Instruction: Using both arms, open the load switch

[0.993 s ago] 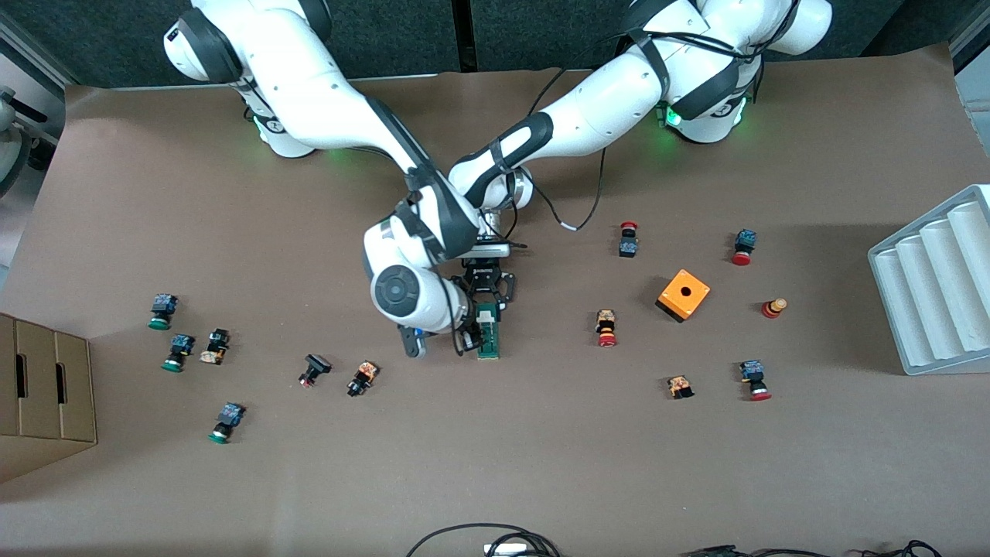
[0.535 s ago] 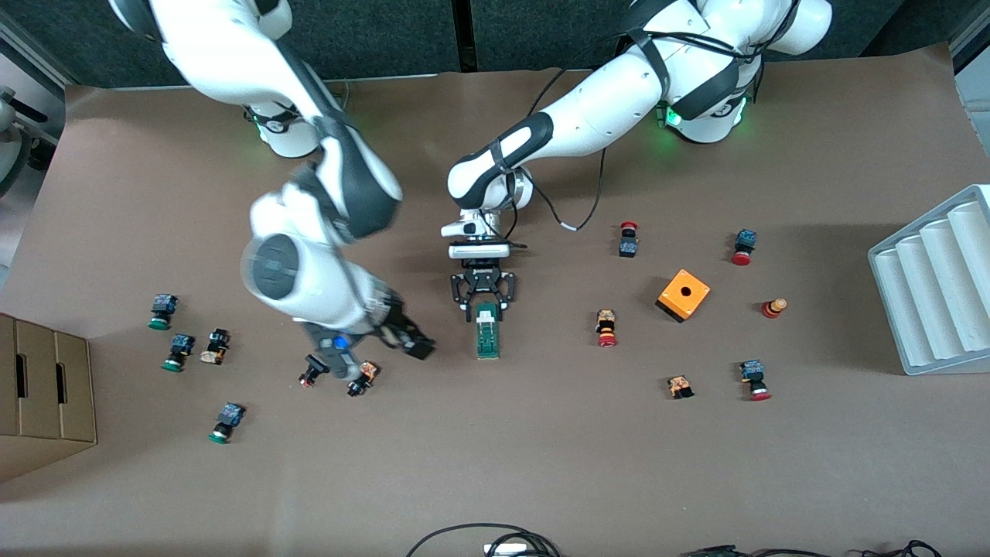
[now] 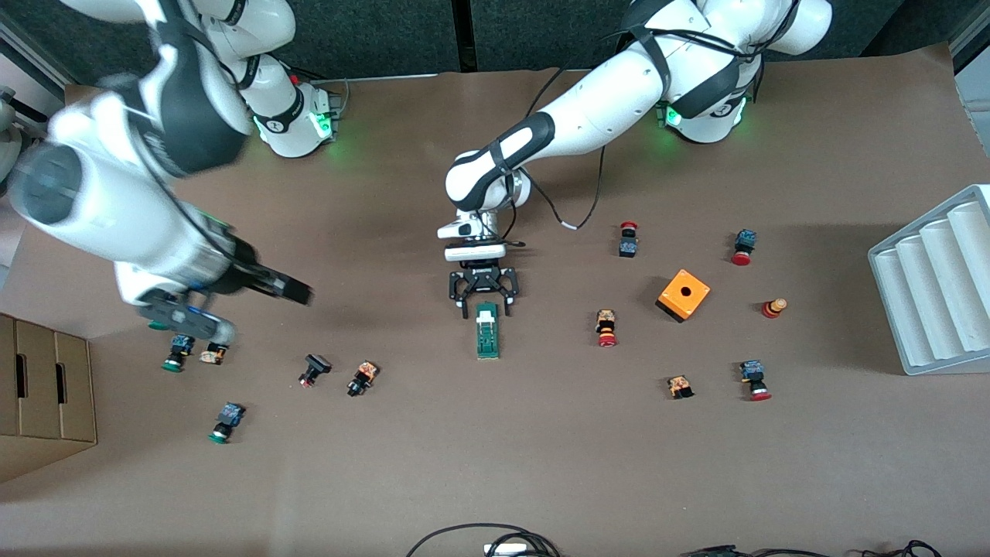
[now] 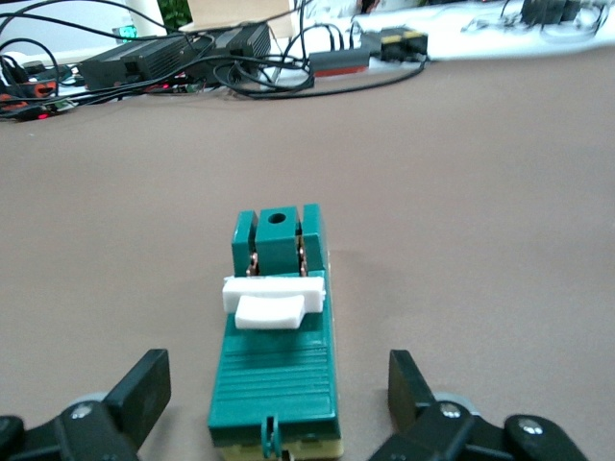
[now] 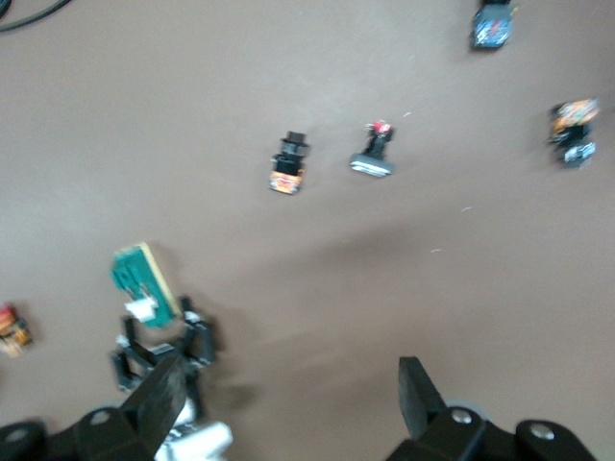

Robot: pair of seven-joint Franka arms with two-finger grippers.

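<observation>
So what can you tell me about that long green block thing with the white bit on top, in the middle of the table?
The narrow dark-green rectangular load switch looks like plastic and lies flat on the brown table, its length pointing toward the front camera. A white tab piece sits across its top; next to it a raised green part has a round hole, and a ribbed surface covers the other end. A cream layer shows along its bottom edge. The open left gripper has a finger at each side of one end, and nothing touches the switch.
</observation>
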